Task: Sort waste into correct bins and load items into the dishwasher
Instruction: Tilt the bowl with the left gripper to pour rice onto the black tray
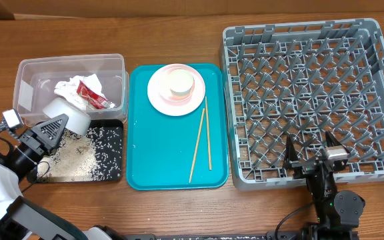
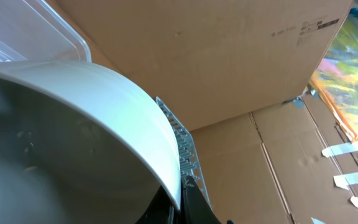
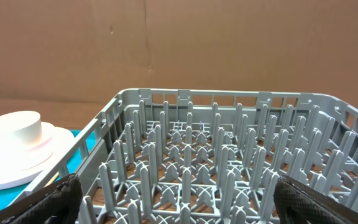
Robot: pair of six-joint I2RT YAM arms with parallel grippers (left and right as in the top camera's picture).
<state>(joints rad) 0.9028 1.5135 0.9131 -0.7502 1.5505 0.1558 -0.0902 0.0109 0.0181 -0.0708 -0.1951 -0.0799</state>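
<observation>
The left claw [image 1: 57, 125] is closed tight on the rim of a white bowl [image 1: 69, 112]. It holds the bowl tipped on its side over the middle of the black tray's far edge, just where that tray meets the clear tub [image 1: 29, 67]. In the left wrist view the bowl [image 2: 73, 124] fills the lower left, its rim running down to the claw at the bottom edge, and the inside is too blurred to read.

Rice [image 1: 79, 157] lies scattered across the black tray, thickest at the left and near the middle. The clear tub sits just behind the tray on the counter [image 1: 179, 33]. It holds a crumpled napkin [image 1: 69, 90] with a red-and-white sauce packet [image 1: 93, 95] lying against its right side.

The teal tray [image 1: 165, 153] stands between the bins and the rack. At its far end is a pink plate [image 1: 162, 97] with a white cup [image 1: 181, 81] standing on it; whether it is a cup or a small bowl I cannot tell. Two chopsticks [image 1: 202, 143] lie on the tray's bare right half, close at the far end and spreading toward the near end.

The grey rack [image 1: 227, 100] is to the right, and only its pegs show inside. The right claw [image 1: 310, 160] hangs over the rack's near wall, spread wide with nothing between its fingers [image 3: 61, 199].
</observation>
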